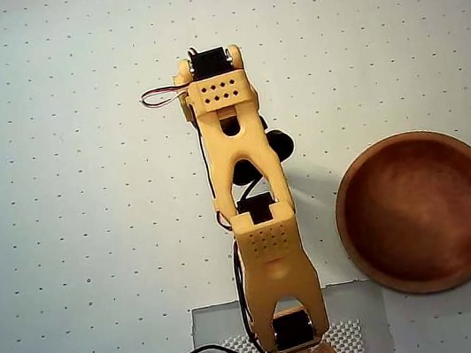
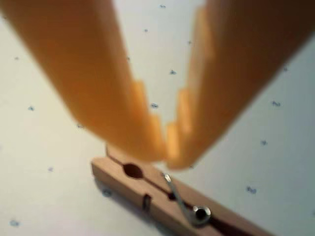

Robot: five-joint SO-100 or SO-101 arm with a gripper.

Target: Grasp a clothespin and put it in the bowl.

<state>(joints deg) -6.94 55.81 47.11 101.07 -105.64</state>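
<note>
Overhead view: the yellow plastic arm (image 1: 250, 210) reached from the near edge of the desk (image 1: 69, 256) toward its middle, and its own links hid both the gripper and the clothespin from this camera. The bowl (image 1: 420, 212), a round, shallow vessel of smooth reddish-brown wood, stood empty near the right edge of the desk, well apart from the arm's far end. The desk surface was pale and matt, printed with a regular grid of small dots. Wrist view: the gripper (image 2: 165, 150) hung just above the clothespin (image 2: 162, 196), its two blurred orange fingers converging until their stepped tips almost met, with nothing between them. The clothespin, of light-tan wood with a steel spring coil at its middle and a round notch toward its jaw end, lay flat on the dotted surface, slanting from centre to lower right of this view. The step in hand was judged to be the approach before the grasp; the next move would call for spreading the fingers, lowering them astride the slim wooden body, and closing across its width.
</note>
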